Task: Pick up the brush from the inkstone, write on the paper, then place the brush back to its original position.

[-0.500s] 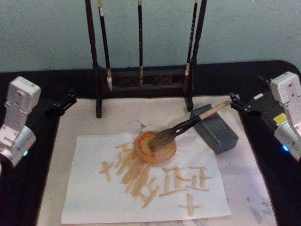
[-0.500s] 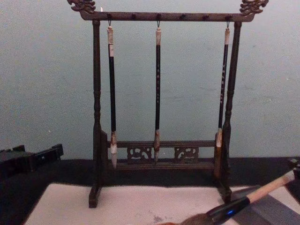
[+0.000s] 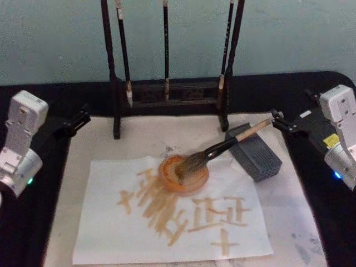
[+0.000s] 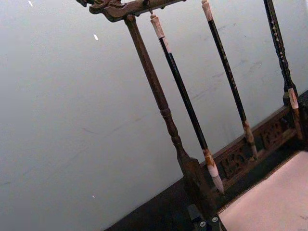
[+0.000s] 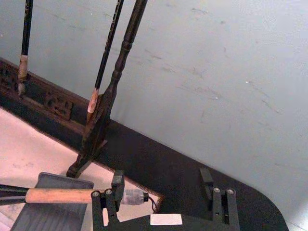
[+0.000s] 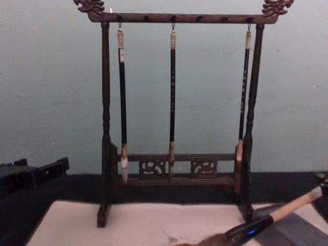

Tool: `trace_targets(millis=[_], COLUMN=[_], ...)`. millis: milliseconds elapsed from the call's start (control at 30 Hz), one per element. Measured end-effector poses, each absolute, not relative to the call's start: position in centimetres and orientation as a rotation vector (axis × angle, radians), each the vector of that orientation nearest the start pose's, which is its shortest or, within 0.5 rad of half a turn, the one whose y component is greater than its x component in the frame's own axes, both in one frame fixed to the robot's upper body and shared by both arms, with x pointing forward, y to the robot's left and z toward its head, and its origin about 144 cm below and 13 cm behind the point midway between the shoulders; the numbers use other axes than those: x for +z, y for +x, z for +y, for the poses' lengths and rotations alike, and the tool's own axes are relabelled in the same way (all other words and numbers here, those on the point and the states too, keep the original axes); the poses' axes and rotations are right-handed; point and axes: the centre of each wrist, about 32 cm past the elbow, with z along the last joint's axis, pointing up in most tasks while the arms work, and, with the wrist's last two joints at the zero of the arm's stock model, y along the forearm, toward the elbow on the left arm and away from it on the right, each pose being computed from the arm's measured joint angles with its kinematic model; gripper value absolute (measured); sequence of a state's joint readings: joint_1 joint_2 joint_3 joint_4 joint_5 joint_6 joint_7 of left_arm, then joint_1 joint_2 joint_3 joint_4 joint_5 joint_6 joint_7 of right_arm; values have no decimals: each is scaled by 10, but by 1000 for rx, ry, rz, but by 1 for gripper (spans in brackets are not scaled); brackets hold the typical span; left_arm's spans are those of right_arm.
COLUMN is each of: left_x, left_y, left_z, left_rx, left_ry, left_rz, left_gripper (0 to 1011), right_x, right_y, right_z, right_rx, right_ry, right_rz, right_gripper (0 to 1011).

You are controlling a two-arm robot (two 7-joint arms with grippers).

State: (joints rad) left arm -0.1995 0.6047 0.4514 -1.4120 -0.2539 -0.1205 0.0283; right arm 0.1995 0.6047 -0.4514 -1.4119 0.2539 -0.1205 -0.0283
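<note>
Tan strokes on paper (image 3: 111, 233), brush (image 3: 222, 149) lying across inkstone (image 3: 257, 157), bristles in orange dish (image 3: 168, 179): task prob. done. R gripper (image 3: 280, 122) just off shaft end, jaws spread, empty. L gripper (image 3: 78, 121) parked left, open, empty.

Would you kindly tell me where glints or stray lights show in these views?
Chest view: a blue glint sits on the brush's black ferrule. Head view: a green light glows on the left arm, a blue one on the right arm. Left wrist view: white specks dot the wall.
</note>
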Motion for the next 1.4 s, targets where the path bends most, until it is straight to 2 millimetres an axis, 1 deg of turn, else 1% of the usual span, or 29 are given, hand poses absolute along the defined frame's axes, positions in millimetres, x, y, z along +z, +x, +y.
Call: trace_targets(millis=[967,1133,1267,1400], left_x=[1140,1140,1140,1140], left_y=[489,489,489,489], left_z=[310,310,310,310], left_rx=[1248,1248,1248,1248], left_ry=[304,304,304,304], left_rz=[-285,-285,-285,-285], left_gripper=[1002,1002,1002,1002], right_x=[1140,1140,1141,1144], right_y=[489,488,485,477], right_z=[-310,-309,-309,-309], right_rx=[-1248,-1235,-1213,-1199], right_ry=[-304,-286,-251,-211], right_rz=[-285,-261,-224,-197], right_gripper=[1000,1000,1000,1000])
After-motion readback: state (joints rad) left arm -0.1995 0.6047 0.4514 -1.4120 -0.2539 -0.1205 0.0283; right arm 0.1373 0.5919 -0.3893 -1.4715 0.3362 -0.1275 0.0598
